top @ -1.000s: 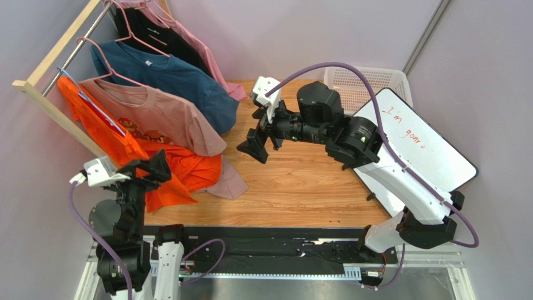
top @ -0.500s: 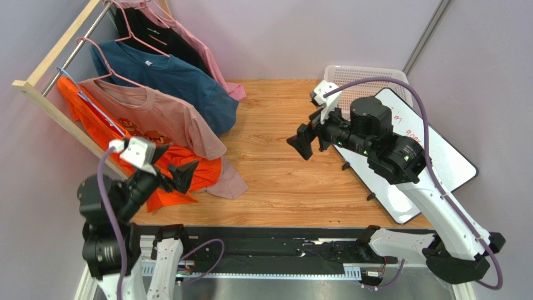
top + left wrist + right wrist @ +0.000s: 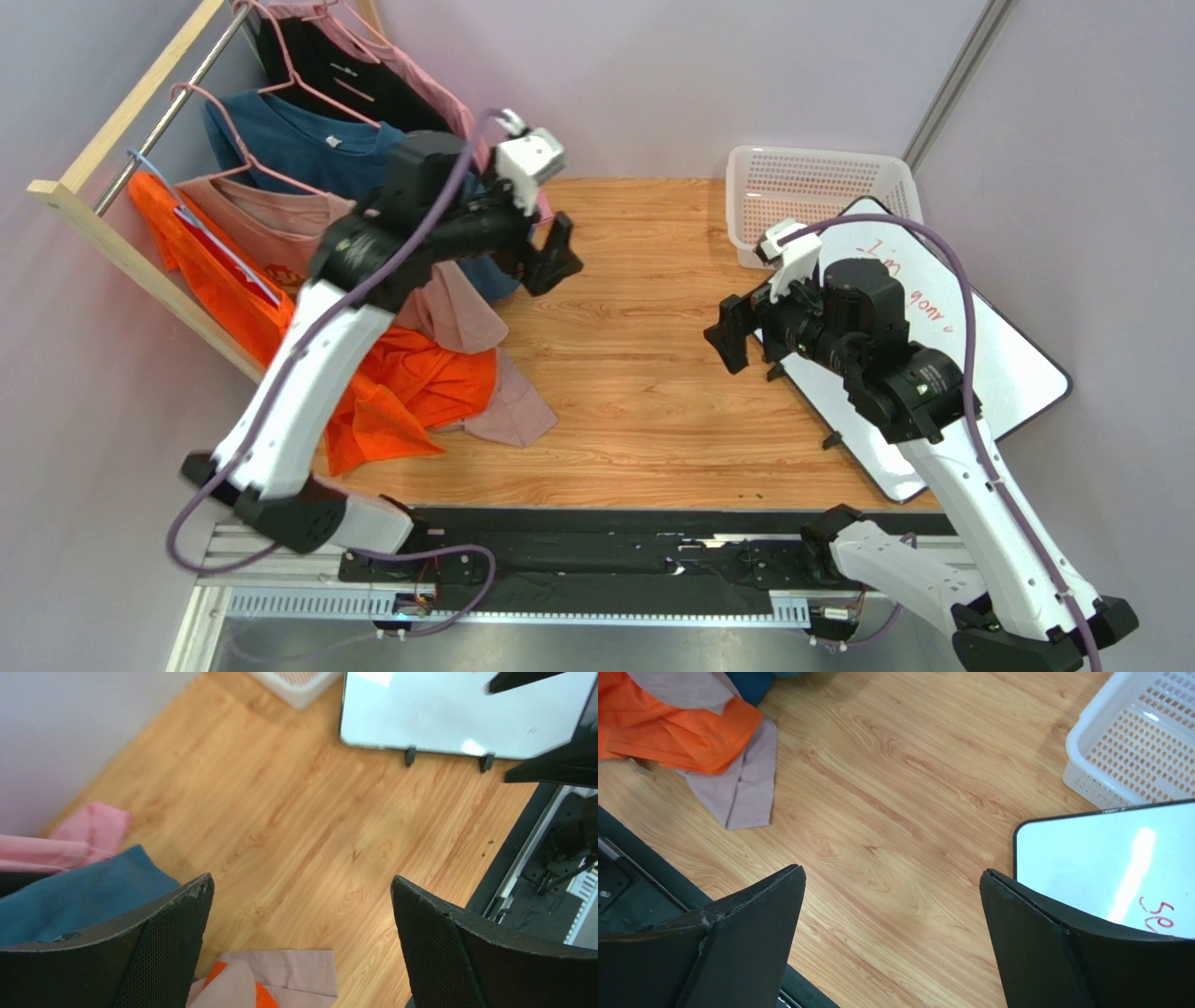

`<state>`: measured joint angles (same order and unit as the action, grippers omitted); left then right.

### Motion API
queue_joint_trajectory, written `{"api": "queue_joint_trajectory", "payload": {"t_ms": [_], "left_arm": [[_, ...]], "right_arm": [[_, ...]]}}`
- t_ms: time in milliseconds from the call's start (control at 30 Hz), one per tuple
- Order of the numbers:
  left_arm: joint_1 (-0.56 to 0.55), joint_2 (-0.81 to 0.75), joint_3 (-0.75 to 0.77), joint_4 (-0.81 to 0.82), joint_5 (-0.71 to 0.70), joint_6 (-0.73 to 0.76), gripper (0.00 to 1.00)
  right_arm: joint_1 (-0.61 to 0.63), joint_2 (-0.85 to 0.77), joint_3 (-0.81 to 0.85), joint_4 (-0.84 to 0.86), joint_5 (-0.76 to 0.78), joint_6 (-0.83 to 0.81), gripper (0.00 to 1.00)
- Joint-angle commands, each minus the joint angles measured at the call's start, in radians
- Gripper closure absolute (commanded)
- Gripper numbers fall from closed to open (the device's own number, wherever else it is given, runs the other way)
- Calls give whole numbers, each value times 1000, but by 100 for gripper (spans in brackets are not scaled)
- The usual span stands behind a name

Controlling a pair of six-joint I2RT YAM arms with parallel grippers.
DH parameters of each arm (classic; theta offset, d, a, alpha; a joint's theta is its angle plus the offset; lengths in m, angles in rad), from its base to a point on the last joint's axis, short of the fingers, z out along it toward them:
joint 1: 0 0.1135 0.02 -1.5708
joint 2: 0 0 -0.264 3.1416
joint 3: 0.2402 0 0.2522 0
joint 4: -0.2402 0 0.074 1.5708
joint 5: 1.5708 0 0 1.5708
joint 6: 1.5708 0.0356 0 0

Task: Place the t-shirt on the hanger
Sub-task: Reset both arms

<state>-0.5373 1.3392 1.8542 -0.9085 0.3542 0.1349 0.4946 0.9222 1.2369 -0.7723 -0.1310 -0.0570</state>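
Left gripper (image 3: 551, 256) and right gripper (image 3: 730, 332) are empty, jaws wide apart, over the table (image 3: 631, 392). The t-shirt (image 3: 400, 399) hangs on the hanger (image 3: 225, 252) at the rail (image 3: 183, 98), its hem pooled on the table. Risk: the left arm (image 3: 337, 322), lying across the pink shirt (image 3: 260, 224), snags it and unhooks the hanger. The hanger is mostly in plain view, but shoulder seating is unconfirmed.

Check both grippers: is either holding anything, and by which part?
Nothing is held. The left gripper and right gripper both stand open over the wooden table; the bright orange t-shirt is untouched.

whiteboard (image 3: 1003, 357) — red handwriting, maybe "gon", rest unreadable
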Motion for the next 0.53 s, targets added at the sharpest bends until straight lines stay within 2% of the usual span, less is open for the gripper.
{"api": "queue_joint_trajectory", "payload": {"t_ms": [0,133,267,367,500], "left_arm": [[-9,175,-24,-110,46,-11,1],[-9,147,-180,15,69,-17,1],[-9,138,-309,82,31,-24,1],[-9,153,-325,74,-3,-31,1],[-9,158,-262,36,-37,-28,1]], "right_arm": [[-13,-28,-100,39,34,-107,0],[-82,-20,-221,56,7,-153,0],[-160,64,-223,77,-85,-139,0],[-180,108,-180,97,-104,-127,0],[-182,127,-105,99,-111,-115,0]]}}
